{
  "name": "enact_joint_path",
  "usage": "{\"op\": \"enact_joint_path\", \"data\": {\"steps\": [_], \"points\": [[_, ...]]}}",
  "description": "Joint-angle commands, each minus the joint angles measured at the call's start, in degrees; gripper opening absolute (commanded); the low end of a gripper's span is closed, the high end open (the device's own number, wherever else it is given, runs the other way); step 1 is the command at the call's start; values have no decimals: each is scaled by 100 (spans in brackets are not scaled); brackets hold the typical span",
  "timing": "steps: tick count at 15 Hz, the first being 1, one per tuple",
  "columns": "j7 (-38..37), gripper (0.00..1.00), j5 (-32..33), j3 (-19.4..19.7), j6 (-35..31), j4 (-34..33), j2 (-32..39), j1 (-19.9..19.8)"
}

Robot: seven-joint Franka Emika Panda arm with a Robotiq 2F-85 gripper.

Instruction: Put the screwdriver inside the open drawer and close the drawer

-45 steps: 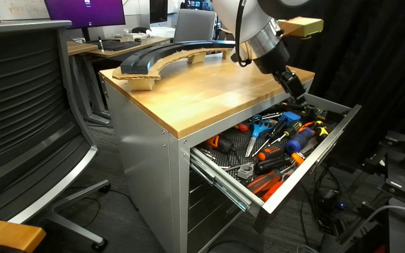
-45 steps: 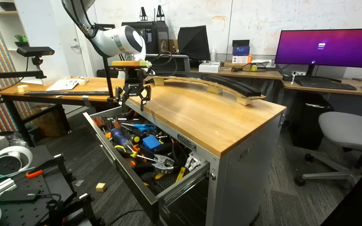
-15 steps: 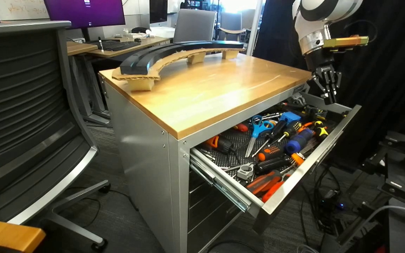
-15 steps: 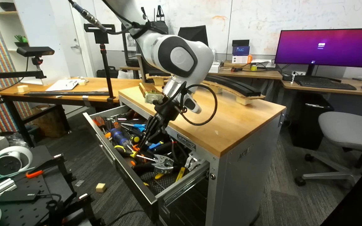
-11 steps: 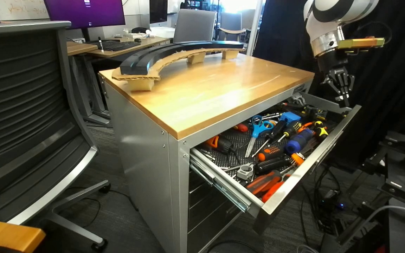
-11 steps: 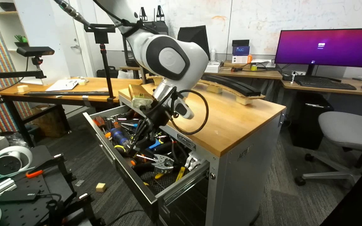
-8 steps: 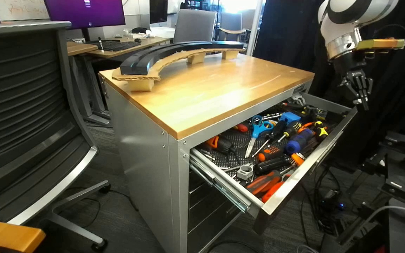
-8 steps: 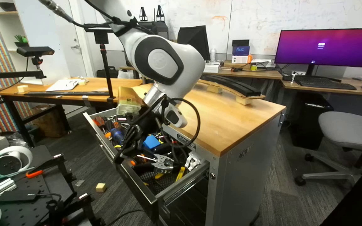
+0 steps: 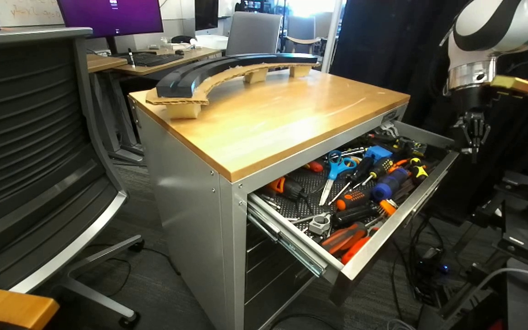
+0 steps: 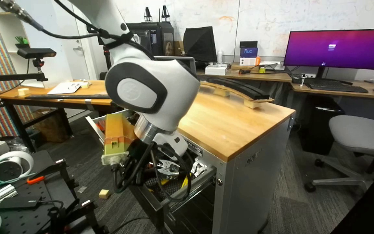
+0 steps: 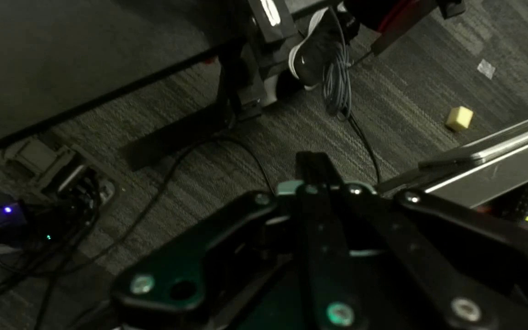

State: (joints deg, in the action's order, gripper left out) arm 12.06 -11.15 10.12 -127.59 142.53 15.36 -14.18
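The grey metal drawer (image 9: 400, 215) of the cabinet stands pulled out and full of tools. A screwdriver (image 9: 382, 165) with a black and yellow handle lies inside it, beside blue scissors; I cannot tell whether it is the task's one. My gripper (image 9: 474, 153) hangs just outside the drawer's front, at its far end. In the wrist view the gripper (image 11: 313, 161) has its fingertips together with nothing visible between them, and the drawer front (image 11: 520, 158) lies to the right. Contact with the drawer cannot be told. In an exterior view the arm hides most of the gripper and tools.
On the cabinet's wooden top (image 9: 287, 123) rests a curved black track (image 9: 236, 64). Facing the drawer is a black table (image 11: 85, 64), with a shoe (image 11: 316, 52) below it. Cables (image 11: 163, 188) and a yellow block (image 11: 459, 118) lie on the floor.
My gripper has gone from over the drawer's inside to beyond its front, dropping lower. It stood open three seconds ago and is shut now. The drawer has not visibly moved.
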Motion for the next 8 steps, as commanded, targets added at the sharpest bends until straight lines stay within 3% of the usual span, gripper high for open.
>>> {"op": "enact_joint_path", "data": {"steps": [1,5,8], "points": [[894,6,-820,-324,-1353,561,0,-149],[1898,6,-1795,-649,-2472,998,-203,-200],[2893,6,-3032,-1150,-3289,843,-69,-211]]}}
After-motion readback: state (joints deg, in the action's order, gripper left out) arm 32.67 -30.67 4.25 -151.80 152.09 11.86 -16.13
